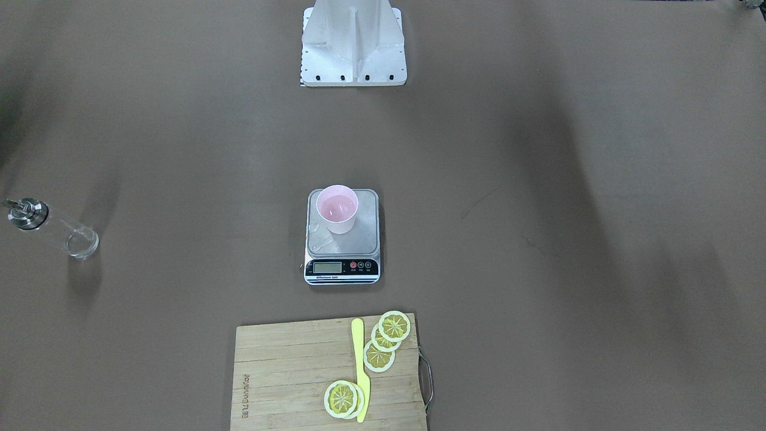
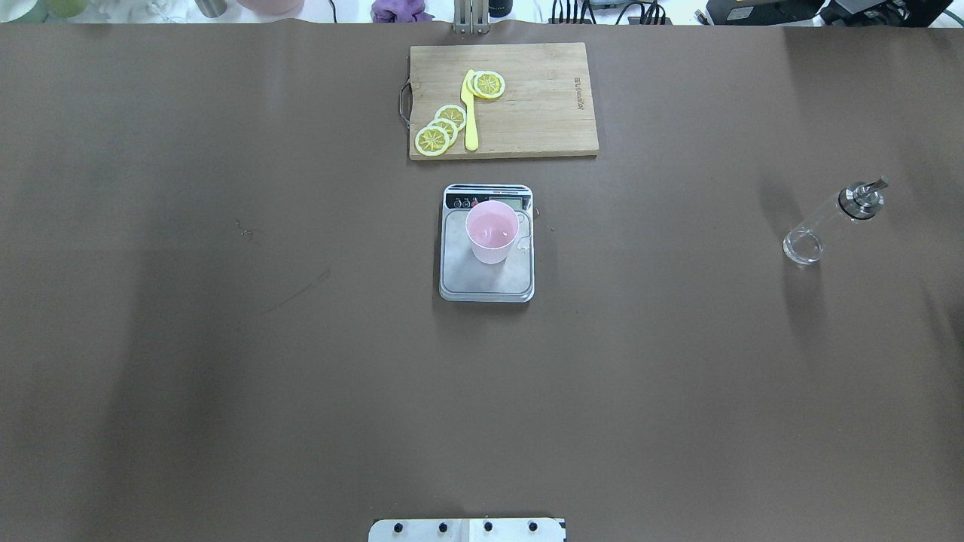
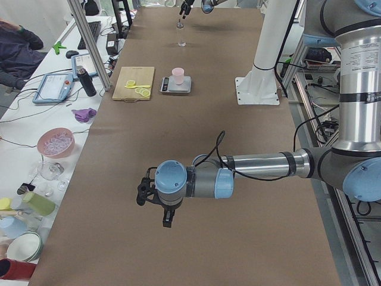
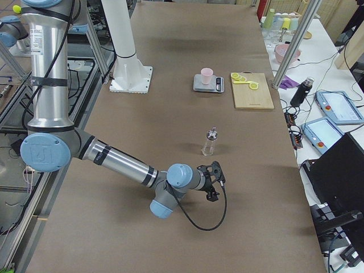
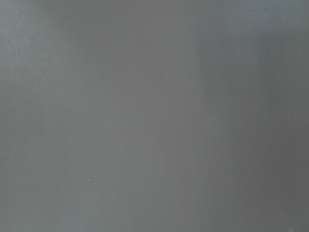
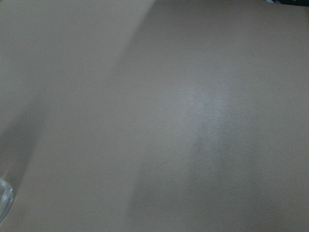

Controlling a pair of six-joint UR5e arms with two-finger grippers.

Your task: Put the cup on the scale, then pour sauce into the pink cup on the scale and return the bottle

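The pale pink cup (image 1: 337,208) stands upright on the silver platform of the scale (image 1: 350,242) at mid-table, also in the overhead view (image 2: 492,229). The clear glass bottle (image 1: 51,226) with its metal pourer stands alone on the brown table on my right side (image 2: 832,222). My right gripper (image 4: 211,190) hangs over bare table a little nearer than the bottle (image 4: 210,142), apart from it. My left gripper (image 3: 167,219) hangs over bare table far from the scale (image 3: 177,87). Both show only in side views; I cannot tell whether they are open or shut. A glass edge (image 6: 4,198) shows at the right wrist view's corner.
A wooden cutting board (image 1: 287,383) with lemon slices (image 1: 395,326) and a yellow knife (image 1: 360,371) lies beyond the scale. The white robot pedestal (image 1: 353,45) stands at the near table edge. Bowls, bottles and tablets sit on the side bench (image 3: 56,143).
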